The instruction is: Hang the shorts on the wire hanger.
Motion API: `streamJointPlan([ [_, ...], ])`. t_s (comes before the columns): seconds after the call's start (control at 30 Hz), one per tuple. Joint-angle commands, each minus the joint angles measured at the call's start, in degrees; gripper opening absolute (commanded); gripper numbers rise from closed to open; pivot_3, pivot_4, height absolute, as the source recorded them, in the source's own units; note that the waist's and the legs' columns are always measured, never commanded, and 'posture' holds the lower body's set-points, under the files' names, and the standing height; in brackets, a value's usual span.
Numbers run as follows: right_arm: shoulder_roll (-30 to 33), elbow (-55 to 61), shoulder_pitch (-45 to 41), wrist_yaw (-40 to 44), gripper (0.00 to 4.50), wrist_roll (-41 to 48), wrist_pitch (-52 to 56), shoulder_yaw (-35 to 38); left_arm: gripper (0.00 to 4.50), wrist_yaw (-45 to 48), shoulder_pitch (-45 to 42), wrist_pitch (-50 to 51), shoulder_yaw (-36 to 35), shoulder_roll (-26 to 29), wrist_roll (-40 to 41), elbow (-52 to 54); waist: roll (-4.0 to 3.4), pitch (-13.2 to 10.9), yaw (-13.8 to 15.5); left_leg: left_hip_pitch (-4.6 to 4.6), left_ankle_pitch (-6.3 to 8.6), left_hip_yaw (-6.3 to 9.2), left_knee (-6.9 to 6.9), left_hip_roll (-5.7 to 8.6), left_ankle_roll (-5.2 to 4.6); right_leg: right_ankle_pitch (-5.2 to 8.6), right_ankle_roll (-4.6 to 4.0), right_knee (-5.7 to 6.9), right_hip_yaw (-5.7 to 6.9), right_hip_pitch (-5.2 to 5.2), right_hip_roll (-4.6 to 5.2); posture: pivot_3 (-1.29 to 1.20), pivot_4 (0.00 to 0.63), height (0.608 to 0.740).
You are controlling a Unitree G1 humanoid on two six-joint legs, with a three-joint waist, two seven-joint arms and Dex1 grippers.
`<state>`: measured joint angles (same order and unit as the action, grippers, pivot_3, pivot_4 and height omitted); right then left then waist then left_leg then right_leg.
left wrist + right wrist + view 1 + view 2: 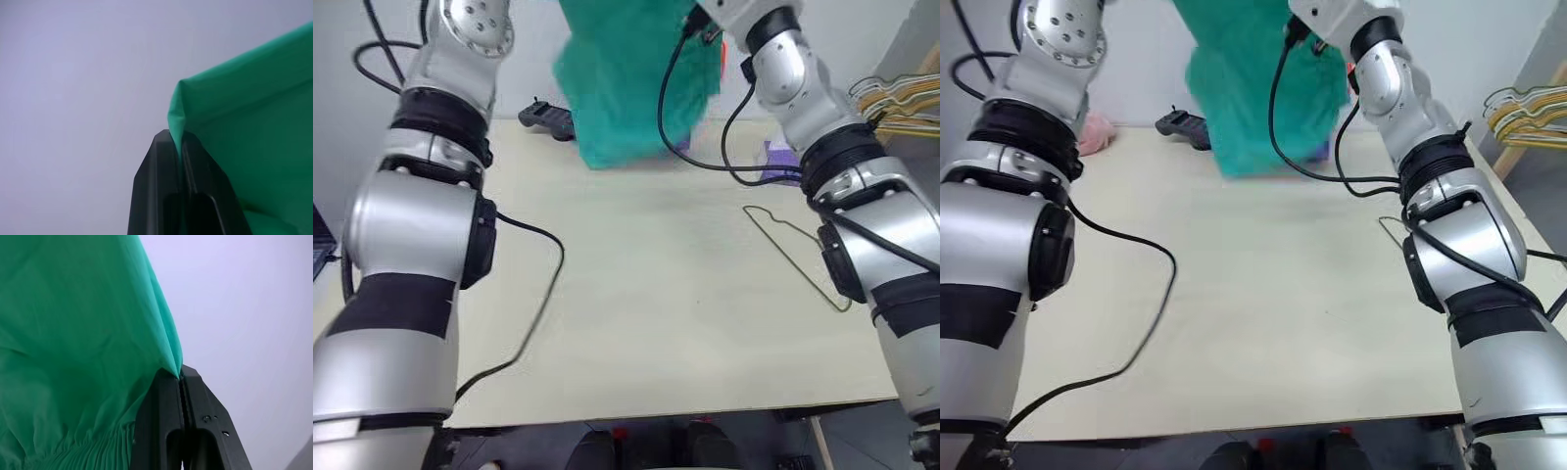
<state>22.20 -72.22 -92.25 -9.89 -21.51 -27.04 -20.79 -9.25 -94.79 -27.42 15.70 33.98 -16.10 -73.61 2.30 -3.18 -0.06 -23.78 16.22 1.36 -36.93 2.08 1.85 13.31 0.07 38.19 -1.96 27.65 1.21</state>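
Both arms reach up and forward over the pale table (636,323), wrists raised past the top of the head views. The left gripper (178,142) has its two black fingers pressed together on a folded corner of the shorts (626,78); the right gripper (180,374) pinches another edge the same way (the gathered waistband hangs just below it). The teal cloth is stretched between the two pincers and droops beneath them, its lower end hanging just above the table's far side. The wire hanger (793,257) lies flat on the table, well below the right gripper, beside that arm's forearm.
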Motion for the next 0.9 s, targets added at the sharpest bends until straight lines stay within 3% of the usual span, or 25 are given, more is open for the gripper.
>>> streamJointPlan([
  [0.03,-0.69,-2.19,8.69,17.12,0.0,3.37,-2.34,2.6,0.02,14.17,10.77,-6.09,-2.82,3.62,2.17,-1.24,-0.12,0.23,-0.49,0.19,0.03,-0.06,-0.01,0.01,-0.05,0.18,0.3,-0.46,0.0,-0.42,-0.01,0.11,0.0,0.74],
  [0.13,-1.86,0.76,17.98,32.82,0.0,6.27,-4.02,3.3,0.02,33.71,23.74,-6.72,-6.35,4.73,7.92,0.7,-0.27,0.22,-1.46,1.15,0.22,-0.15,-0.07,-0.05,-0.94,0.55,0.87,-0.92,0.05,-1.93,-0.1,0.12,0.011,0.74],
  [0.23,-1.6,6.08,25.98,43.45,0.0,8.92,-4.32,4.07,0.02,49.1,35.54,-5.77,-8.61,6.98,12.43,6.18,-0.38,-0.04,-1.92,1.41,-0.01,-0.17,-0.7,0.02,-1.31,0.46,0.97,-0.16,-0.03,-2.12,-0.08,0.14,0.022,0.74],
  [0.33,1.09,21.07,42.35,55.84,0.0,11.61,1.18,2.24,0.02,67.8,62.52,5.56,-9.58,13.74,21.21,27.15,-0.38,-0.1,-2.6,1.57,0.0,-0.21,-1.25,-0.03,-1.43,0.38,0.91,0.76,-0.27,-2.09,-0.05,0.15,0.036,0.74],
  [0.4,2.76,30.32,49.38,58.53,0.0,12.02,5.26,2.14,0.02,69.01,73.93,14.36,-11.87,16.54,24.96,40.91,-0.45,-0.14,-2.16,2.39,0.17,-0.3,-1.13,-0.18,-1.68,0.44,0.87,0.75,-0.28,-2.68,-0.09,0.15,0.039,0.74],
  [0.47,3.81,38.15,54.85,59.14,0.0,12.41,9.85,3.0,0.02,70.12,83.75,21.3,-13.14,19.23,27.24,53.36,-0.46,-0.19,-1.18,2.39,0.17,-0.19,-1.18,-0.28,-1.68,0.39,0.76,0.88,-0.12,-2.69,-0.12,0.15,0.039,0.74],
  [0.53,4.8,43.27,58.68,59.15,0.0,11.86,12.07,3.1,0.02,69.55,89.96,25.53,-13.76,20.74,27.24,61.03,-0.71,-0.35,0.22,2.41,0.15,-0.08,-1.47,-0.41,-1.66,0.28,0.58,1.02,0.04,-2.78,-0.2,0.16,0.042,0.74],
  [0.6,5.58,47.51,62.2,59.39,0.0,12.37,15.18,3.41,0.02,69.51,94.66,28.15,-13.29,22.33,26.55,66.86,-1.04,-0.55,1.57,3.24,0.13,-0.02,-1.45,-0.43,-1.7,0.34,0.63,0.75,0.11,-3.71,-0.25,0.16,0.042,0.74],
  [0.7,7.68,54.71,68.48,60.28,0.0,13.07,18.32,3.1,0.02,69.63,98.47,33.85,-12.91,22.82,27.85,75.44,-0.91,-0.45,3.27,4.09,0.14,0.02,-1.22,-0.41,-1.7,0.97,0.46,0.54,0.19,-4.58,-0.23,0.16,0.039,0.74],
  [0.9,12.55,72.53,78.3,63.28,0.0,15.95,27.85,3.46,0.02,71.46,98.33,37.42,-11.28,23.41,26.32,79.91,-0.87,-0.48,4.17,3.97,0.15,0.04,-1.23,-0.41,-1.7,0.94,0.66,0.67,0.2,-4.45,-0.29,0.15,0.04,0.74],
])
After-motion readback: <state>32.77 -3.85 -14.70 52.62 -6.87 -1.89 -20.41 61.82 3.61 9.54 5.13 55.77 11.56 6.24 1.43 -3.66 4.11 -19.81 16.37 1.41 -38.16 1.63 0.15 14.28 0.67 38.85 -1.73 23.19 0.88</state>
